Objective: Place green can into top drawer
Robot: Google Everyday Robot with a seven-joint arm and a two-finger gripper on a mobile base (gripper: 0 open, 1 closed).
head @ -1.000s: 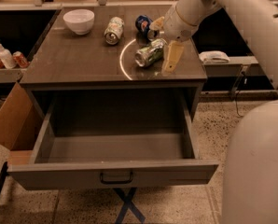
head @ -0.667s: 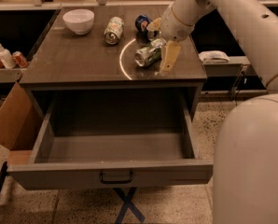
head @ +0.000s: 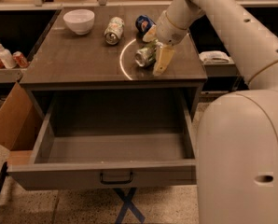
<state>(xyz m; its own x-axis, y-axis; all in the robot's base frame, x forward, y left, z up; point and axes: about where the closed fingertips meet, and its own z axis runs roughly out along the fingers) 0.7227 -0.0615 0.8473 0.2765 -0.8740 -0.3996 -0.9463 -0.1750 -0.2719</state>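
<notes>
The green can point(head: 145, 56) lies on its side on the cabinet top point(head: 73, 59), inside a bright ring of light. My gripper point(head: 151, 55) reaches down from the upper right. It is open, with one pale finger point(head: 161, 60) in front of the can and the other behind it, straddling the can's right end. The top drawer point(head: 59, 175) is pulled out below the cabinet top, with nothing inside it, and its dark bar handle point(head: 116, 178) is centred on the front panel.
A white bowl point(head: 79, 20), a paler labelled can point(head: 114, 30) and a blue can point(head: 143, 22) sit at the back of the cabinet top. A cardboard box point(head: 12, 120) stands at the left. A bottle and red cans are on the left shelf. My body point(head: 244, 162) fills the right foreground.
The gripper has moved down and to the left at the green can. The can has not moved. My body fills more of the right side.
</notes>
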